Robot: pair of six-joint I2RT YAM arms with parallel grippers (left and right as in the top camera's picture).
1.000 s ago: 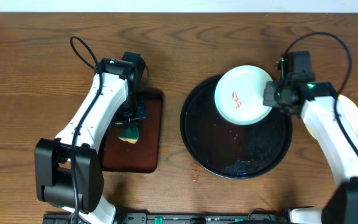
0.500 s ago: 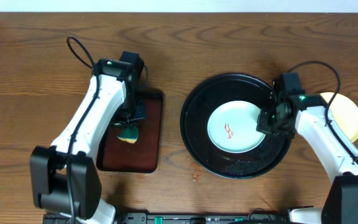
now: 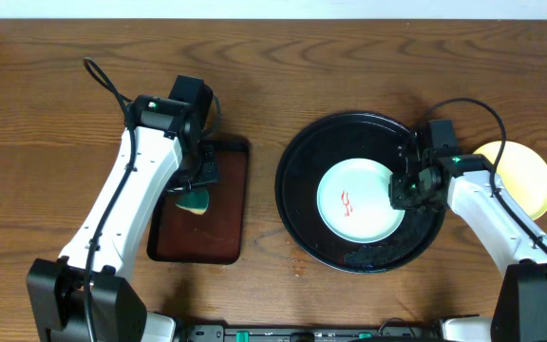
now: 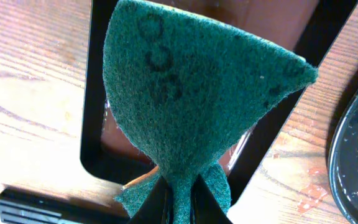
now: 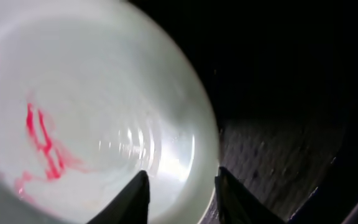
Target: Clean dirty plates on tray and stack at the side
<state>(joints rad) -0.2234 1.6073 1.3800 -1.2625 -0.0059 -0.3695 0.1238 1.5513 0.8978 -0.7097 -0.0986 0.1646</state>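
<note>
A pale plate point(image 3: 354, 201) with a red smear point(image 3: 347, 200) lies flat in the glossy black tray point(image 3: 349, 122). My right gripper point(image 3: 402, 190) is low at the plate's right rim. In the right wrist view the plate point(image 5: 92, 112) fills the left side and the right gripper point(image 5: 182, 193) is open, one finger point(image 5: 132, 202) inside the rim and the other outside, with a gap on both sides. A pale yellow plate point(image 3: 525, 176) rests on the table right of the tray. My left gripper point(image 3: 196, 185) is shut on a green sponge point(image 4: 197, 93), above the brown tray.
The dark-brown rectangular tray point(image 3: 221, 228) lies left of the black tray, under the sponge point(image 3: 196, 201). Wet specks show on the black tray's front part point(image 3: 364, 252). The black tray's edge point(image 4: 353, 162) shows at the right of the left wrist view.
The smeared plate came down from the tray's back edge to lie flat in its middle. My right gripper's jaws have parted from its rim. The left arm shifted slightly with the sponge.
</note>
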